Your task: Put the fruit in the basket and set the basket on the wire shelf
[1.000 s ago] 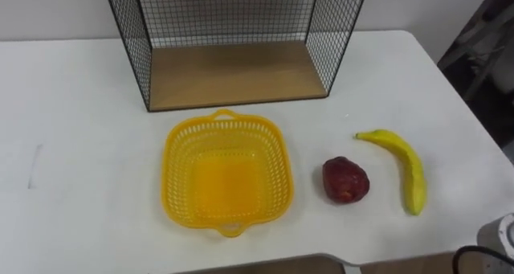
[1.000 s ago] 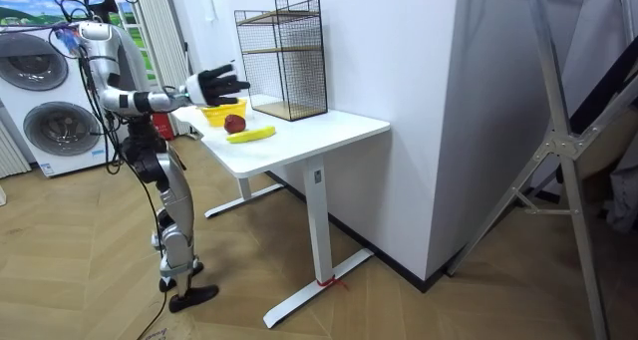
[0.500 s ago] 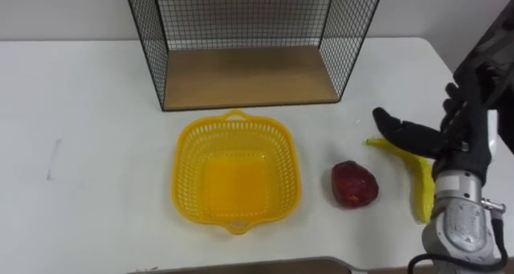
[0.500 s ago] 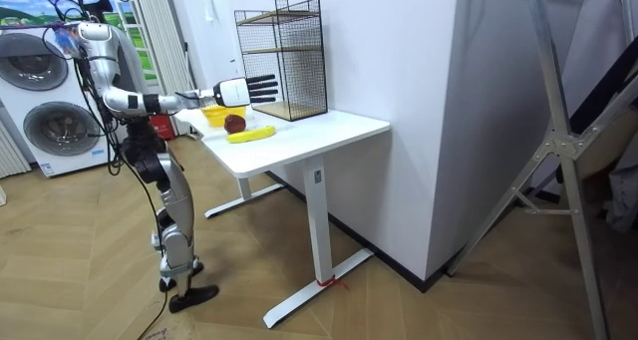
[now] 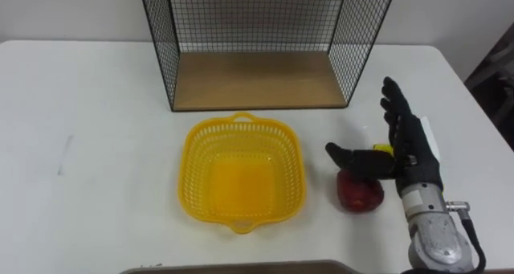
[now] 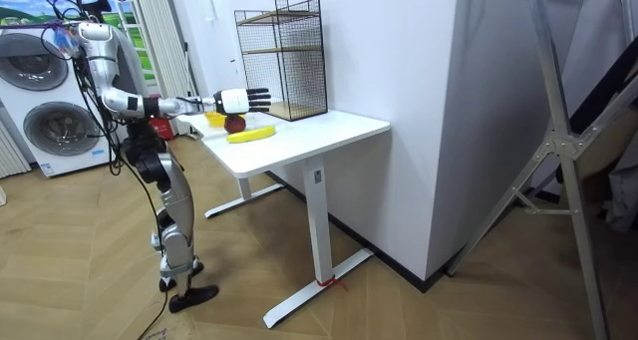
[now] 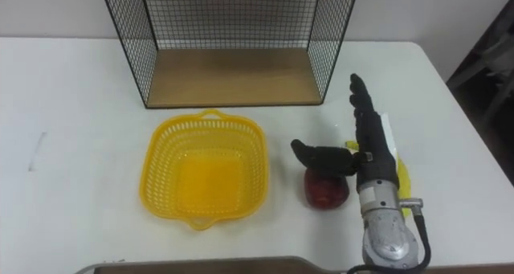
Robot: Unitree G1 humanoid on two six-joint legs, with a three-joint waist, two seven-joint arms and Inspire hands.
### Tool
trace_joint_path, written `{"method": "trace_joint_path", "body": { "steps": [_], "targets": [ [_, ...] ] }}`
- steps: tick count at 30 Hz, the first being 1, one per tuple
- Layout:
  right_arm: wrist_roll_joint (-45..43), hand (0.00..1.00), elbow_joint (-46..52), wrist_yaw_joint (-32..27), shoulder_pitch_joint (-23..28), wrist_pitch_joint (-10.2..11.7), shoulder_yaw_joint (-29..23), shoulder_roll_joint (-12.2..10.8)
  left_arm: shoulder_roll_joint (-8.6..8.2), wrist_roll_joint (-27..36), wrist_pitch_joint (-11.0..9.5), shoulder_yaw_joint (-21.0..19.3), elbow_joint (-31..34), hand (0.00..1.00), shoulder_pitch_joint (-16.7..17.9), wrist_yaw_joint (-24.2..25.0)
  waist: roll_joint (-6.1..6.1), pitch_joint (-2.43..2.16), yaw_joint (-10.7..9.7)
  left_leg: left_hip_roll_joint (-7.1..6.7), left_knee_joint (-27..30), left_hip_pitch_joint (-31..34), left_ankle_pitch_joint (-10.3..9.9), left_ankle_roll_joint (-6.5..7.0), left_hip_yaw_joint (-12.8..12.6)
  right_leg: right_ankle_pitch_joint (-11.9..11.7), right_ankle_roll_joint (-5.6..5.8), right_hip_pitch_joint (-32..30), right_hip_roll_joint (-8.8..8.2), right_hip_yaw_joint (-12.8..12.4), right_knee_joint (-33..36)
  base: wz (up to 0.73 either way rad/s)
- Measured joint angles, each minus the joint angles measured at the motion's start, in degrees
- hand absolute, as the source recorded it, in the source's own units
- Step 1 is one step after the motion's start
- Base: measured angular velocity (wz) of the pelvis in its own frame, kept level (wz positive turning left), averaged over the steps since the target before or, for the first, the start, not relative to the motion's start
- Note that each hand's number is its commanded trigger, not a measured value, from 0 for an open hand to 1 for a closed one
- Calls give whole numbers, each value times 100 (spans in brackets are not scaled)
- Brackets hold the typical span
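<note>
Now we see the red apple (image 5: 359,195) at lower right on the bench (image 5: 80,105), the banana (image 7: 403,179) beside it under our spread, empty right hand (image 5: 414,157); the yellow basket (image 5: 191,168) sits centre, the wire shelf (image 5: 257,77) at top.

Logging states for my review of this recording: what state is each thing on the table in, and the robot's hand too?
wire shelf: upright at the back of the table, holds no basket.
yellow basket: upright, empty, before the shelf.
right hand: open, fingers straight, thumb spread over the red apple.
red apple: on the table, right of the basket.
banana: lying on the table beside the apple.
</note>
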State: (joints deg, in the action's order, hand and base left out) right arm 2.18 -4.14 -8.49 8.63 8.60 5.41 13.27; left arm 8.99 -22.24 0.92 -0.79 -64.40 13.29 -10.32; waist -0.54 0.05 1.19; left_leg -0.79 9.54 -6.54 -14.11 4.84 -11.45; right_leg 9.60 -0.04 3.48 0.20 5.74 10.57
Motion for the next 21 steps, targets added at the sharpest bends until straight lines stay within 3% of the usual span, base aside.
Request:
{"method": "trace_joint_path", "body": {
  "steps": [10,21],
  "targets": [
    [-25,0,0,2,188,-1,18,-4,0,10,2,2,17,0,-27,-6,62,-30,46,0,2,19,0,0,-31,-7,2,-40,-6,-72,9,-2],
    [-38,0,-3,122,333,-2,10,-4,-1,9,5,-4,-8,0,-21,-6,36,-39,36,2,-1,-6,0,1,-69,-9,2,-57,-1,-101,9,-1]
  ]
}}
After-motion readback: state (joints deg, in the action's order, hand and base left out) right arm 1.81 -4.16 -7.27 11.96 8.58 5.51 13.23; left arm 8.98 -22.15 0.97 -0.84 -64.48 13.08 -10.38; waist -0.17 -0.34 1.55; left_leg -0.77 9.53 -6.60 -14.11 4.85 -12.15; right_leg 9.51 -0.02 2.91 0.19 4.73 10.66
